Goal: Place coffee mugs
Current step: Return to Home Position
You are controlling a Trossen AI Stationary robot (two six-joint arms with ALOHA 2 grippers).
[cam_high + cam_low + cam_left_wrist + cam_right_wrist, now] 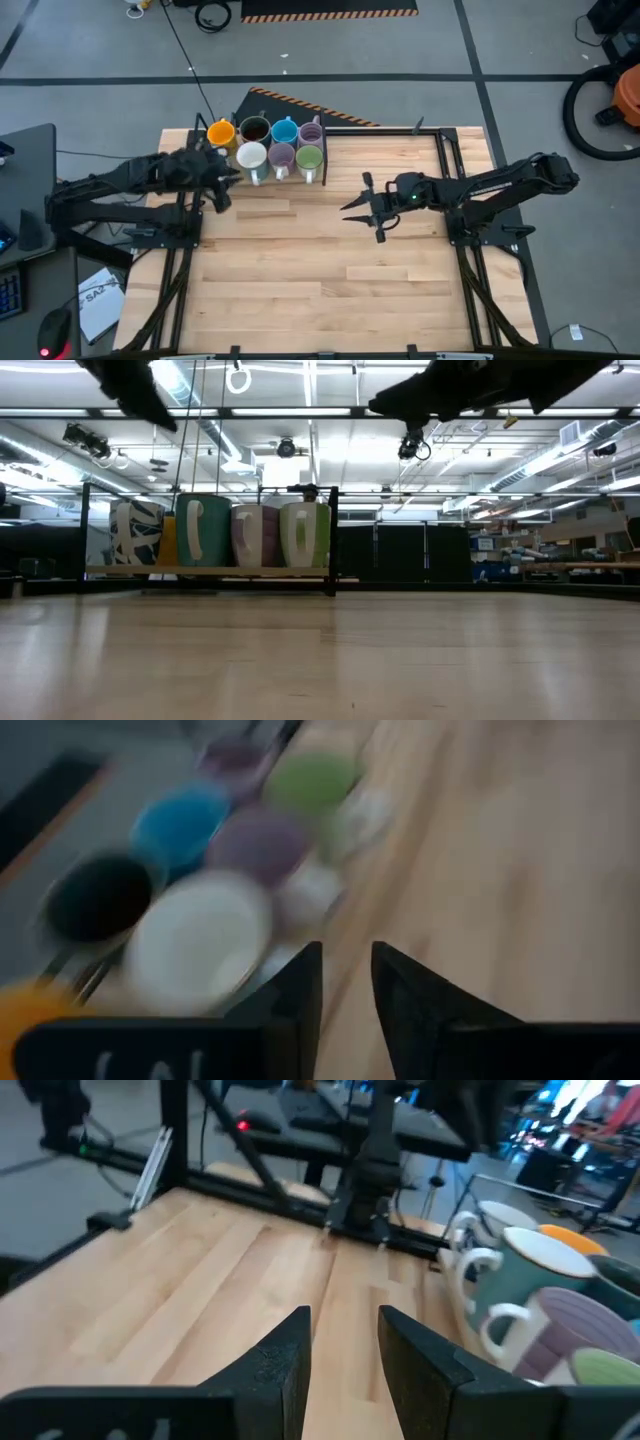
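Several coffee mugs stand upright in two rows inside a black wire rack [324, 170] at the table's far left: orange [222, 131], dark brown [255, 129], blue [284, 130] and lilac [311, 132] behind, white [251, 156], lilac [282, 156] and green [309, 157] in front. My left gripper [228, 190] hovers just left of and nearer than the white mug [200, 940], open, nothing between its fingers [300, 990]. My right gripper [350, 212] hangs open above mid-table, right of the rack, pointing toward the table's left; its wrist view shows the mugs [540, 1270] off to one side.
Bare wooden tabletop [330, 270] stretches from the rack to the near edge. Black frame rails [445, 160] run along the table's sides and far edge. In the low view both grippers stay high above the surface, and the rack [332, 540] stands at the back left.
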